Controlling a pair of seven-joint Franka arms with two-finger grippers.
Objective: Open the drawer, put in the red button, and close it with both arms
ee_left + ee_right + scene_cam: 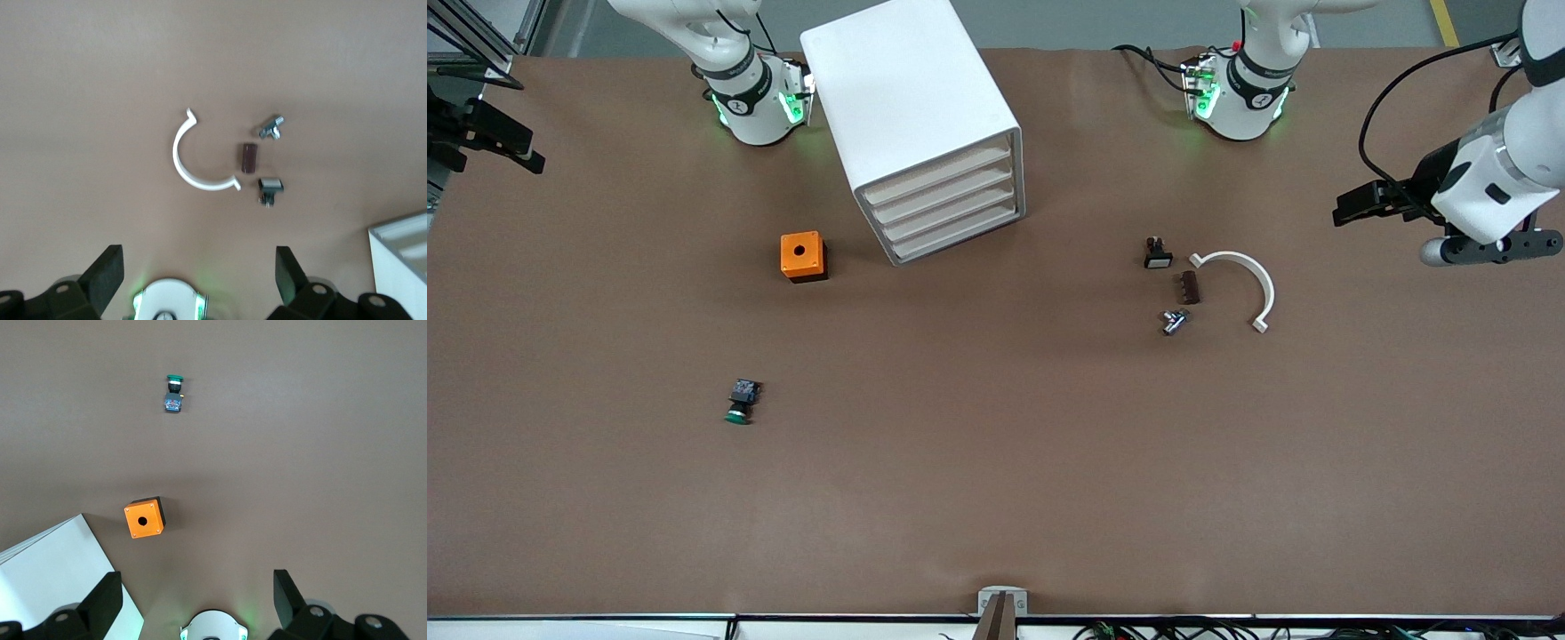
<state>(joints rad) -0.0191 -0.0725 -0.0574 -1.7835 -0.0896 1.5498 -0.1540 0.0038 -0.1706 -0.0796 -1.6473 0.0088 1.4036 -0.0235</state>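
Note:
The white cabinet (907,98) stands near the right arm's base, and its four cream drawer fronts (947,206) are all pushed in. The red button is out of view in every frame. My left gripper (1494,252) hangs high over the left arm's end of the table. In the left wrist view it (198,257) is open and holds nothing. My right gripper (197,581) is at the left edge of the front view. In the right wrist view it is open and empty, high above the table beside the cabinet (53,577).
An orange box with a hole (803,256) sits beside the cabinet. A green-capped button (741,402) lies nearer to the front camera. Toward the left arm's end lie a white arc (1240,277), a black piece with a white face (1158,255), a brown block (1190,287) and a small metal part (1174,321).

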